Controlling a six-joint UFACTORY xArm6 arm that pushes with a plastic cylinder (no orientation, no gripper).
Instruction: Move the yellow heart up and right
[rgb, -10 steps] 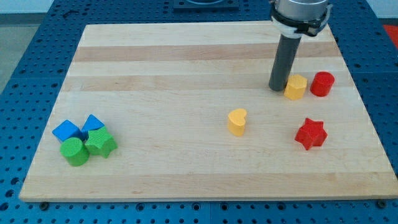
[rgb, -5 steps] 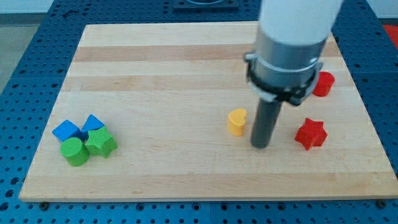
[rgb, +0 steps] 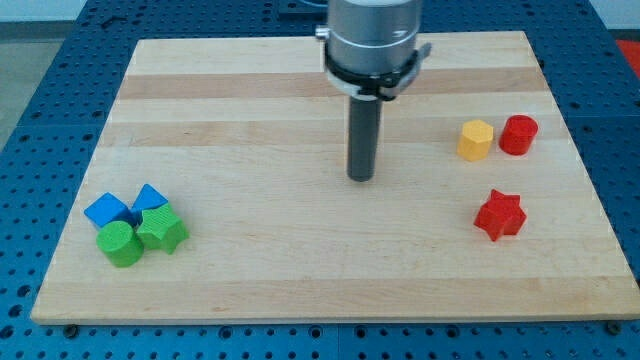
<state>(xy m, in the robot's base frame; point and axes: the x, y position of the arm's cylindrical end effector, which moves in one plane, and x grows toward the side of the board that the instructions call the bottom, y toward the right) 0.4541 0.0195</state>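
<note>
My tip (rgb: 361, 178) rests mid wooden board (rgb: 250, 120) (blue pegboard (rgb: 40, 150) around).

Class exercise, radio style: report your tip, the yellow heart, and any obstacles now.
My tip down at board centre. Yellow heart not in view, possibly behind the rod. Yellow hexagon, red cylinder and red star far right, apart from the tip.

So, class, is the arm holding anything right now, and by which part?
Nothing is held: the arm ends in a bare rod, and my tip rests on the board, touching no visible block; the yellow heart does not show, perhaps behind the rod.
</note>
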